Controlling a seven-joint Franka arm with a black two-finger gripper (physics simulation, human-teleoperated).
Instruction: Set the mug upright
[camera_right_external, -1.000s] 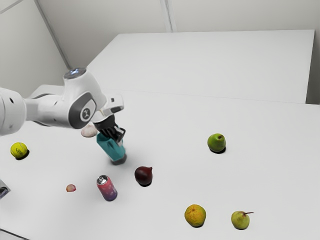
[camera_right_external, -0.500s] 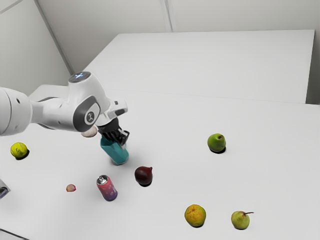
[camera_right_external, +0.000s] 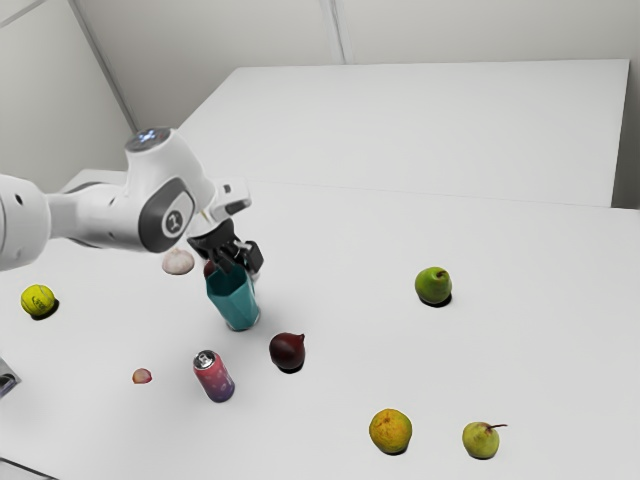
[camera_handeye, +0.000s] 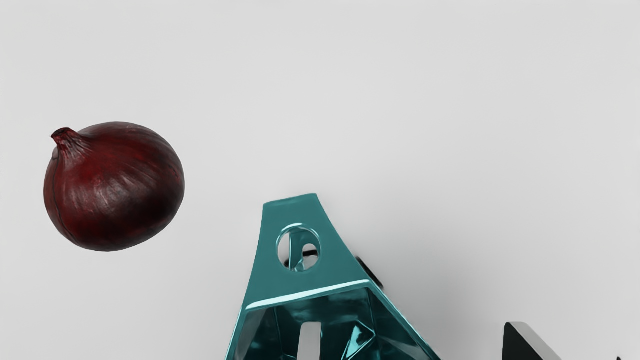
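Observation:
The teal mug (camera_right_external: 233, 298) stands on the table with its mouth upward, leaning about as the nearby can does in the exterior view. My gripper (camera_right_external: 243, 267) is at its rim. In the wrist view the mug (camera_handeye: 305, 285) shows its handled side and its open mouth. My gripper (camera_handeye: 414, 327) is open there: one finger (camera_handeye: 310, 342) reaches over the mug's mouth, the other stands well outside its wall. The mug's base is hidden in the wrist view.
A dark red onion (camera_right_external: 287, 351) and a can (camera_right_external: 214, 377) are near the mug. Garlic (camera_right_external: 178, 262) and a reddish thing (camera_right_external: 209, 268) sit close behind the hand. A green apple (camera_right_external: 433, 285), an orange fruit (camera_right_external: 390, 431) and a pear (camera_right_external: 481, 440) lie toward the exterior view's right.
The mug, tilted and above its shadow a second ago, came down and turned more upright. My hand dipped, then rose slightly and drew back; the fingers now stand apart at the rim.

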